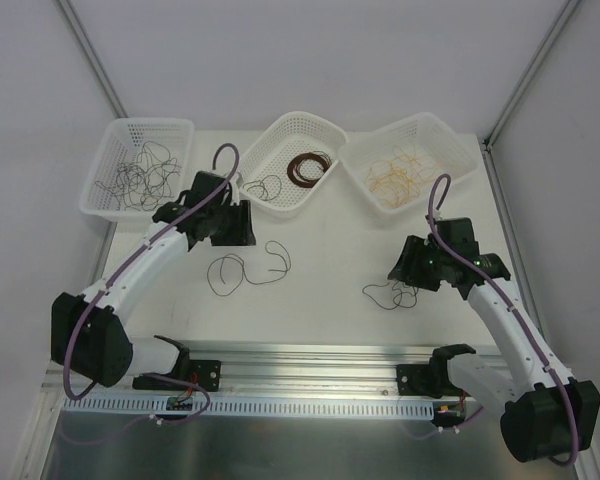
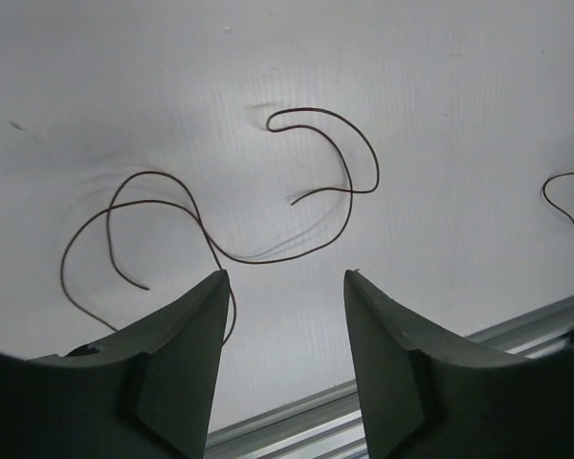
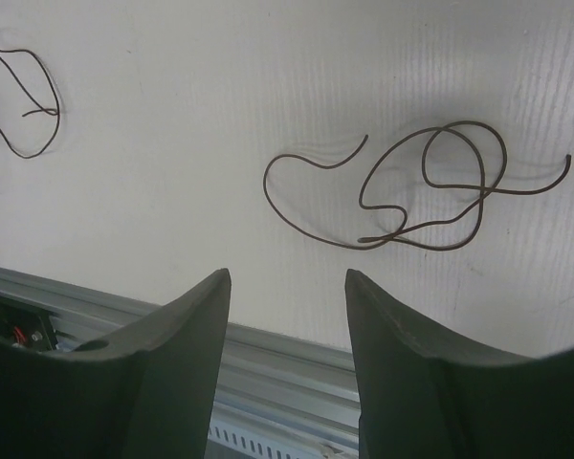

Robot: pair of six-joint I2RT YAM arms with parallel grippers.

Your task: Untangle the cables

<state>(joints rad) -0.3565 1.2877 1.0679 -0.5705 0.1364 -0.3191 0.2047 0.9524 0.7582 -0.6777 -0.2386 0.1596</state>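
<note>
Top external view shows thin, springy, curly dark cables (image 1: 245, 272) lying loose on the matte white table (image 1: 330, 250). The left gripper (image 2: 285, 274) and right gripper (image 3: 285, 273) have their jaws apart, gripping nothing.

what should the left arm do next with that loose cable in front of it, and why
Probably ease the left gripper forward and down, then close on the dark cable. Its fingers are open and empty, and that cable lies loose on the table just ahead of the fingertips, so a short move should reach it.
</note>
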